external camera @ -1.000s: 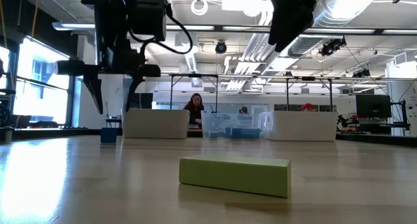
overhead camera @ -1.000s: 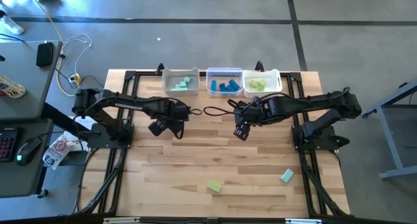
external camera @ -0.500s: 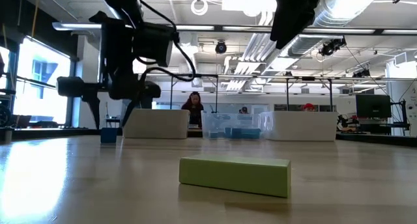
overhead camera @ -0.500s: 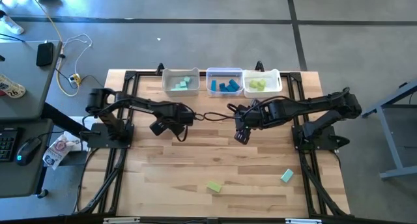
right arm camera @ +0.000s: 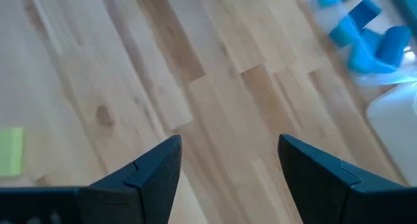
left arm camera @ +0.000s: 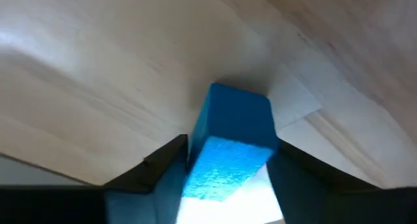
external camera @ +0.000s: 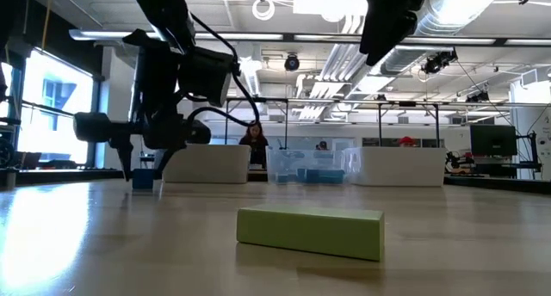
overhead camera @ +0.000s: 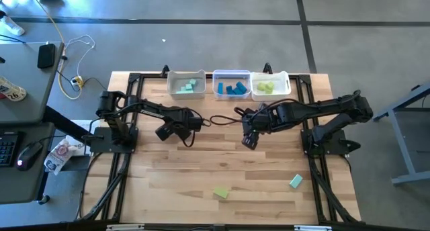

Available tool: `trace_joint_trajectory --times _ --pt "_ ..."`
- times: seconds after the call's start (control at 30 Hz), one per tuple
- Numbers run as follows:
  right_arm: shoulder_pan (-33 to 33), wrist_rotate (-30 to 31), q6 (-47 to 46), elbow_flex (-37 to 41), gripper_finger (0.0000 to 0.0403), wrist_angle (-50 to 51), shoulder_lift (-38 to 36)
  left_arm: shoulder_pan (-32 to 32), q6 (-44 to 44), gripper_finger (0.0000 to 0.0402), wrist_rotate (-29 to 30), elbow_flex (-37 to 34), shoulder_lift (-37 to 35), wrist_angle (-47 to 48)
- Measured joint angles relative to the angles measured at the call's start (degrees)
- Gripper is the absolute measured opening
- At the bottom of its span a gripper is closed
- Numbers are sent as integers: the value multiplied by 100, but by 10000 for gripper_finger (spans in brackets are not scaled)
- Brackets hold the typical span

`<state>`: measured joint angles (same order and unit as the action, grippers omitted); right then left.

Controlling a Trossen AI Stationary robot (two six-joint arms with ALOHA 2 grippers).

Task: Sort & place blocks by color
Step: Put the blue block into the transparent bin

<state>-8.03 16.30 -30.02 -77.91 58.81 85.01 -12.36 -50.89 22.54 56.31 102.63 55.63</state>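
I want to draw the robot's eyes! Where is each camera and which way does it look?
High view: above the table, looking straight down; both arms, three bins.
Low view: at tabletop height, looking across at the yellow-green block; arms hang from above.
Left wrist: on the left arm, looking between the left gripper fingers at a blue block.
Right wrist: past the open right gripper.
Shared: the yellow-green block also shows from above.

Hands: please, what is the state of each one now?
Left hand: closing around a blue block, fingers at both its sides.
Right hand: open, holding nothing.
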Motion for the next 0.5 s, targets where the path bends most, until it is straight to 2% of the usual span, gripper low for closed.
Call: trace_joint_trajectory --times 0.07,0.2,0.33,0.5 --pt "0 -131 -1 0 243 4 0 -19 327 163 -52 0 0 0" --pt "0 -291 -2 0 243 4 0 -110 917 104 -536 14 -29 68" --pt "0 -295 -20 0 243 2 0 -188 1300 102 -891 15 -108 47" --pt "0 -295 -109 0 243 -2 0 -183 1336 102 -1171 0 -407 -311"
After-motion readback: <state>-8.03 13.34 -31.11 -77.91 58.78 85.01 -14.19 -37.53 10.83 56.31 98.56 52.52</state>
